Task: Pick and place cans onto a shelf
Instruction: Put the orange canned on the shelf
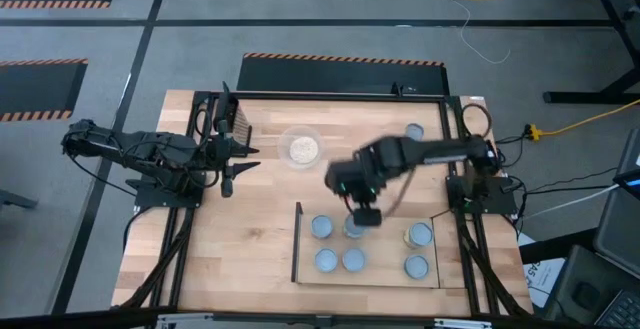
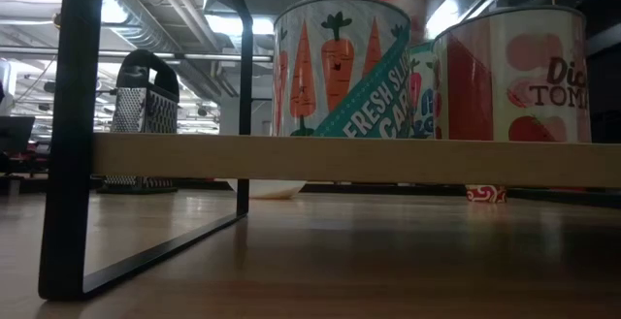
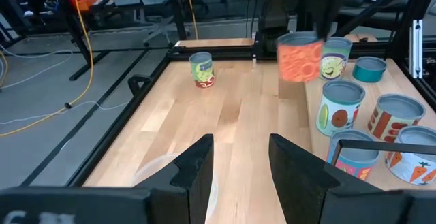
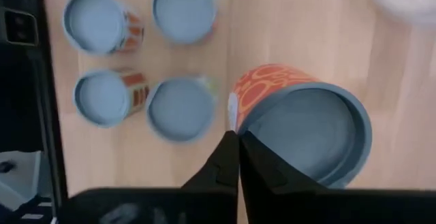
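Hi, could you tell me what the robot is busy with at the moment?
It is stocking cans on the shelf. The right hand is shut on the rim of an orange-labelled can and holds it over the table beside the shelf, next to the cans already standing there, such as a blue-topped one. One can still waits on the table near the far edge. The left hand is open and idle by the clear bowl.

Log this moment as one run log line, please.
right gripper: shut on orange can, over table beside shelf | left gripper: open, waiting at table's left | one other can off shelf
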